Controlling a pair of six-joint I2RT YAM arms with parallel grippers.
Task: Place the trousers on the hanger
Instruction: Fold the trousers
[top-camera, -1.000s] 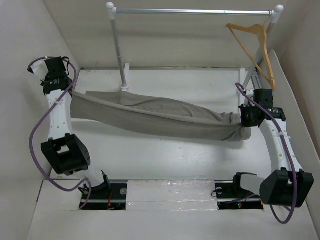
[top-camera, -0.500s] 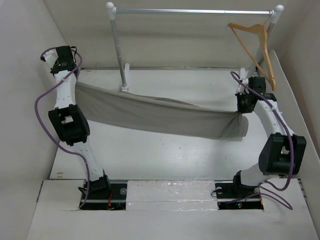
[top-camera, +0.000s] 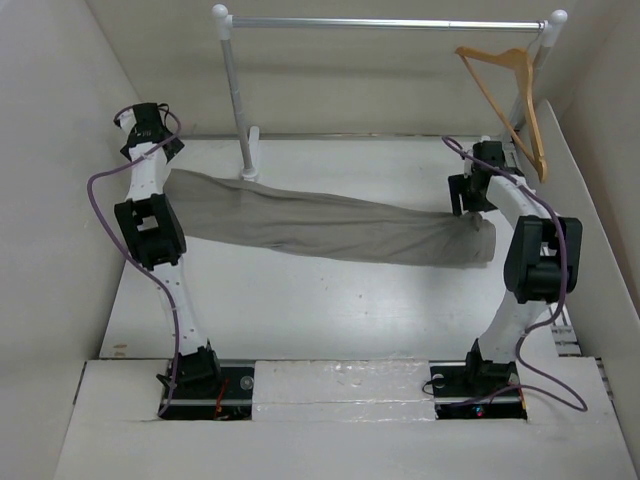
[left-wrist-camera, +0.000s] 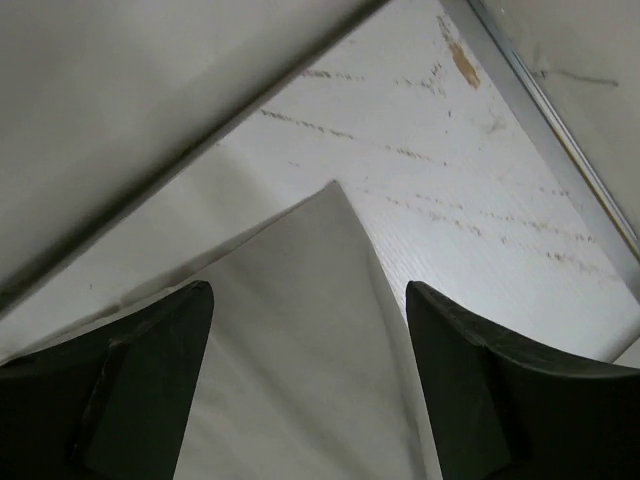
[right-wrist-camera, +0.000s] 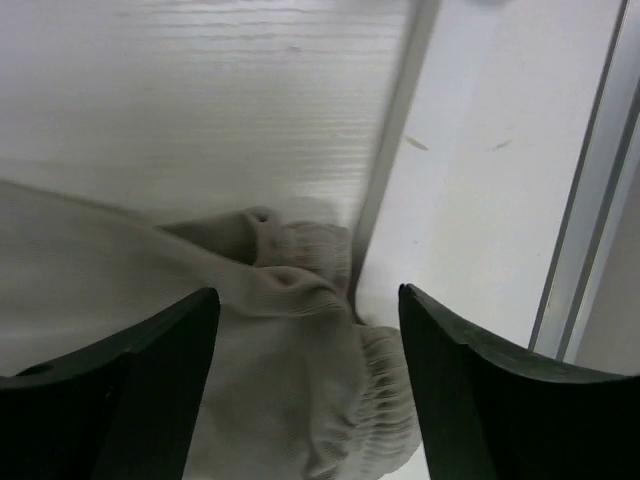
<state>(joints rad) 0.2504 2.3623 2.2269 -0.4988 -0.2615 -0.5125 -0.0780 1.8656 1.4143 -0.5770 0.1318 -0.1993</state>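
Both arms have reached further toward the back of the white table (top-camera: 320, 310) since a second ago. The long grey-beige cloth trousers (top-camera: 320, 225), slung in the air between them then, now lie on the tabletop.

- Trousers: stretched in a long band across the table. One end is under the left wrist at the back left. The other is bunched under the right wrist at the right side. Cloth is wrinkled along its length.
- Left gripper (left-wrist-camera: 308, 300): dark fingers stand wide apart. A pointed corner of cloth shows in the gap between them, and I see no pinch on it. I read the jaws as released.
- Right gripper (right-wrist-camera: 308, 300): fingers likewise spread wide. Below them is a gathered, ribbed end of the trousers, beside a thin metal strip in the table surface. Nothing is clamped.
- Triangular light tan wooden hanger (top-camera: 536, 122): hangs by its hook at the right end of the silver metal rail (top-camera: 390, 22), close to the right white post. It sits above and behind the right wrist, apart from the trousers.
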